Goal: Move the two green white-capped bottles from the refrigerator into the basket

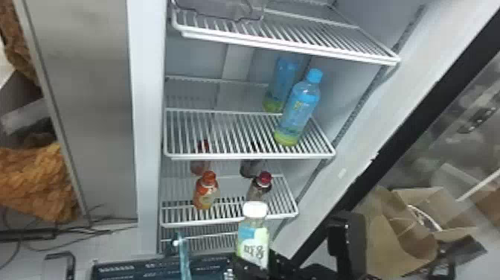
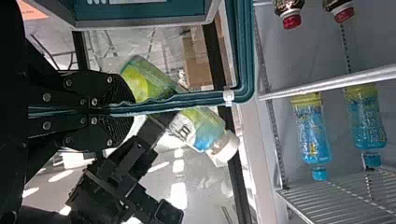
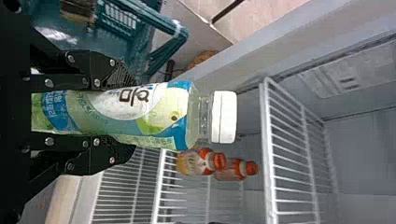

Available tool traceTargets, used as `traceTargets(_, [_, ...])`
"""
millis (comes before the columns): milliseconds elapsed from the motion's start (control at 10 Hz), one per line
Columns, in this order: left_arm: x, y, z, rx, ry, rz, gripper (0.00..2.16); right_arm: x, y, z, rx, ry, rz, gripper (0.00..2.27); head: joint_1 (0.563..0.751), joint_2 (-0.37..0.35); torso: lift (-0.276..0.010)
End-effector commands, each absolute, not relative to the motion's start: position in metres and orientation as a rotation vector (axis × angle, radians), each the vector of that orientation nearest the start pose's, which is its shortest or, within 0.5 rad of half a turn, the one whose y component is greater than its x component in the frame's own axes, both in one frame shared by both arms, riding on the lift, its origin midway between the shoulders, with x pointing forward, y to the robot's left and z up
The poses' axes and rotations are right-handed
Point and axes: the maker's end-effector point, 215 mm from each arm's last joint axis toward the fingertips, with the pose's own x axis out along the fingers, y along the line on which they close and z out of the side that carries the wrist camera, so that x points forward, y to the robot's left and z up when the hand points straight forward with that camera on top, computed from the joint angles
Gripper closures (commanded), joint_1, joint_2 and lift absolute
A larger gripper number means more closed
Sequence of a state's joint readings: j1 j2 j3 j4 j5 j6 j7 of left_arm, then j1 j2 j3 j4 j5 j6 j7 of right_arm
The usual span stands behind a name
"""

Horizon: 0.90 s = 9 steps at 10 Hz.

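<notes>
In the head view's bottom centre, the bottle (image 1: 253, 234) is gripped upright by the right gripper (image 3: 132, 116) — just leftward, the basket (image 1: 122, 267) is held by the left gripper (image 2: 130, 108).

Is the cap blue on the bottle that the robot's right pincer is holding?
No, the bottle between the fingers of the right pincer has a white cap.

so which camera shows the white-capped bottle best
The right wrist view: the bottle is nearest there, cap and label plain. The head view shows both, base hidden; in the left wrist view the basket's handle crosses it.
</notes>
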<state>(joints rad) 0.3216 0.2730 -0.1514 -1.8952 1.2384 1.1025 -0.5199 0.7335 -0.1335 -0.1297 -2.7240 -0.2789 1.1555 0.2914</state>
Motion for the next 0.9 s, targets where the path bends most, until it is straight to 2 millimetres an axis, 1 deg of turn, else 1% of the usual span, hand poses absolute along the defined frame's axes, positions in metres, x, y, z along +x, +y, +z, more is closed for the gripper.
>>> traceTargets(0, [0.254,-0.032,-0.378,-1.140,0.938,-1.162,1.17,0.280,-0.161,-0.392,0.155,0.799,0.422,0.88,0.695,-0.350,-0.004])
traceTargets(100, [0.254,-0.032,-0.378,-1.140,0.938,-1.162,1.17,0.279,-0.156,-0.398,0.168,0.823,0.440,0.88,0.695,-0.350,-0.004])
traceTargets(200, [0.254,-0.032,-0.379,-1.139,0.938,-1.161,1.17,0.271,-0.148,-0.407,0.192,0.864,0.464,0.88,0.695,-0.350,-0.004])
traceTargets(300, [0.253,-0.032,-0.379,-1.141,0.940,-1.160,1.17,0.263,-0.132,-0.419,0.226,0.905,0.517,0.88,0.695,-0.350,-0.004])
traceTargets(400, [0.253,-0.032,-0.379,-1.141,0.940,-1.160,1.17,0.260,-0.117,-0.426,0.252,0.929,0.572,0.88,0.695,-0.350,-0.004])
traceTargets(500, [0.253,-0.032,-0.379,-1.141,0.940,-1.160,1.17,0.261,-0.109,-0.433,0.262,0.948,0.603,0.88,0.695,-0.350,-0.004])
traceTargets(700, [0.253,-0.032,-0.379,-1.143,0.941,-1.162,1.17,0.269,-0.102,-0.444,0.268,0.959,0.618,0.87,0.695,-0.325,-0.004])
traceTargets(800, [0.253,-0.032,-0.379,-1.143,0.939,-1.161,1.17,0.271,-0.101,-0.446,0.277,0.960,0.623,0.74,0.695,-0.314,-0.004])
